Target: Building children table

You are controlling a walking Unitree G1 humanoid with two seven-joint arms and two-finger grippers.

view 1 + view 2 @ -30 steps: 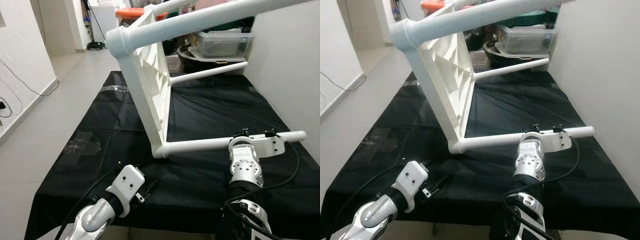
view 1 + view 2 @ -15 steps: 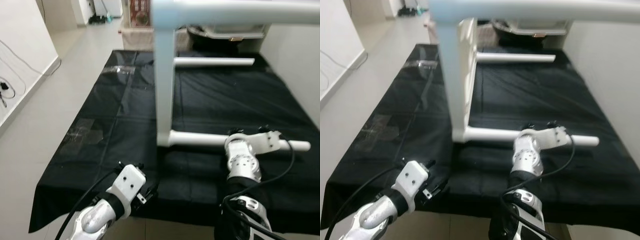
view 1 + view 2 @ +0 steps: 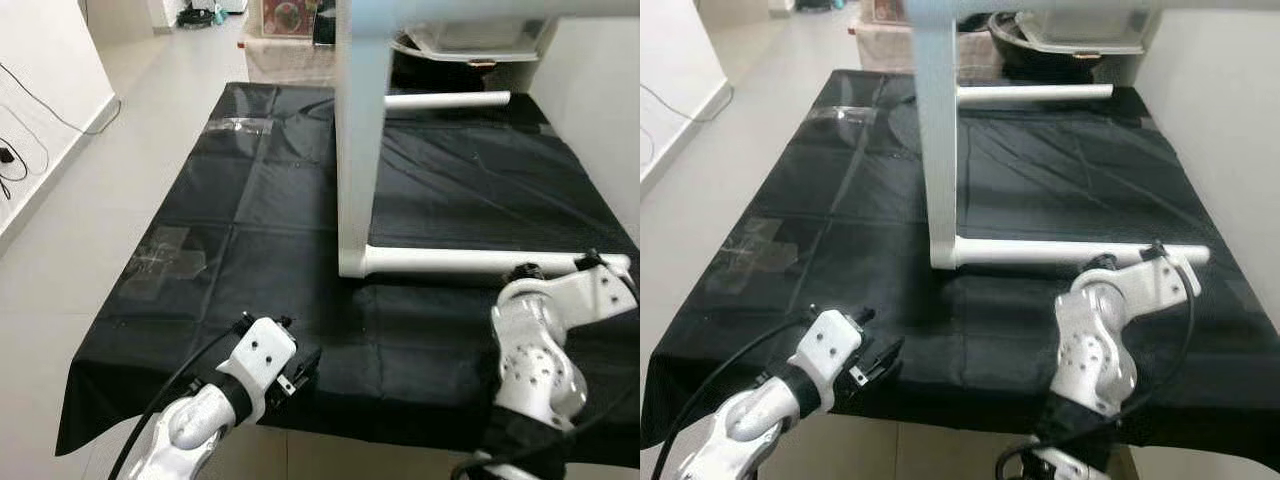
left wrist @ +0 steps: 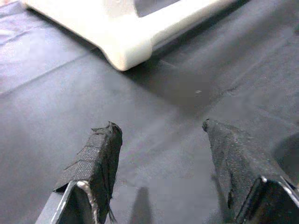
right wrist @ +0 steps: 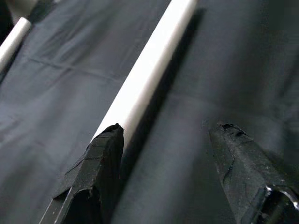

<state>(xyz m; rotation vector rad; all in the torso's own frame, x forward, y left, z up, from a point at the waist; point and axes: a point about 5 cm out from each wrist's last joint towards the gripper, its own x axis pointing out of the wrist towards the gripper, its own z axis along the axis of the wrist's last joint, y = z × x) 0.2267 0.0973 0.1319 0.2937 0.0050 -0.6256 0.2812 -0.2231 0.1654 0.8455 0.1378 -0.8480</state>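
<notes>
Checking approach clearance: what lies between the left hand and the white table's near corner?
Only bare black cloth: in the left wrist view, the left hand is open, with the white table corner ahead, apart from it.

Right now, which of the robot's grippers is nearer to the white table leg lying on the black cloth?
Right. The right gripper sits beside the table leg; the left gripper is down at the cloth short of its corner end.

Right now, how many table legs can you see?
3. One leg lies along the black cloth by the right hand. One sticks out farther back. One runs across the top of the view. A fourth may be hidden.
</notes>
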